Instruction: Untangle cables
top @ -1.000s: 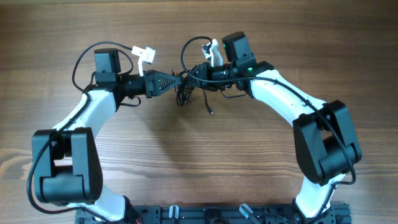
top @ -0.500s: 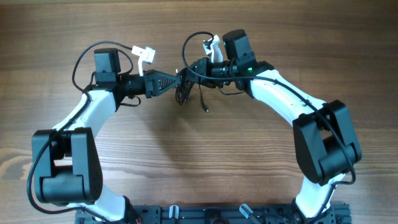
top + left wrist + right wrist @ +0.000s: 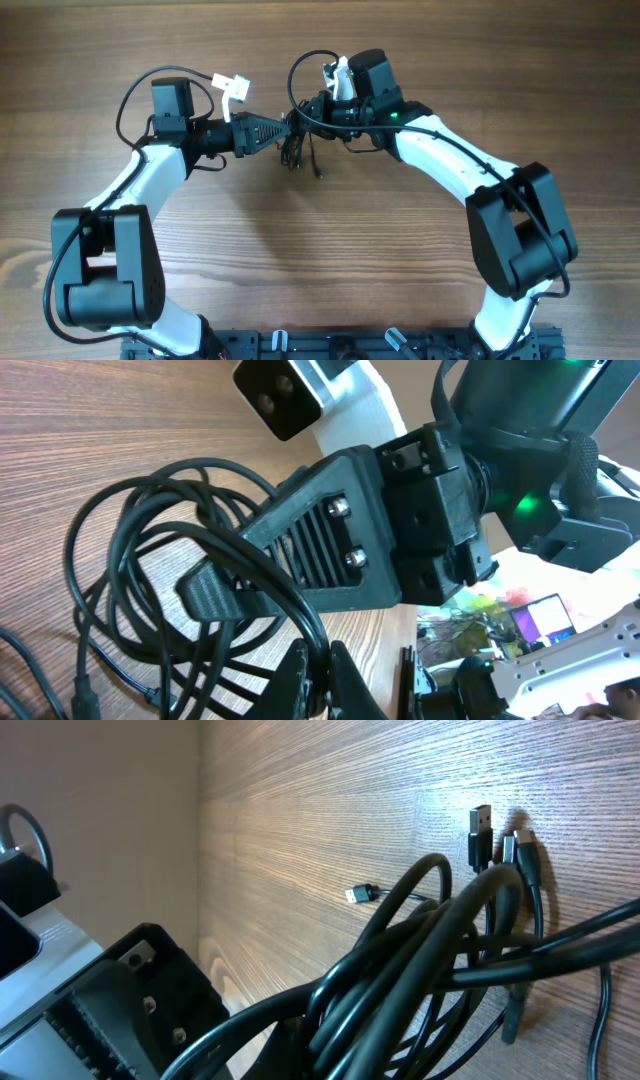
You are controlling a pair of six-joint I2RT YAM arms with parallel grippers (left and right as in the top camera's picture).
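Observation:
The cables (image 3: 297, 146) are a bunch of thin black cords hanging between the two grippers at the table's middle back. My left gripper (image 3: 287, 128) reaches in from the left. In the left wrist view it (image 3: 322, 678) is shut on one black cord, and the other loops (image 3: 130, 570) spread over the wood. My right gripper (image 3: 307, 113) comes from the right and is shut on several strands (image 3: 440, 960) of the bunch. Silver plug ends (image 3: 480, 824) hang near the table.
A white camera mount sits behind the left wrist. The left gripper's black body (image 3: 140, 990) fills the lower left of the right wrist view. Both arm bases stand at the front edge (image 3: 330, 345).
The right gripper has closed on the bunch and shifted slightly left. The dangling cord end below the bunch swung left. The left gripper kept its hold and place.

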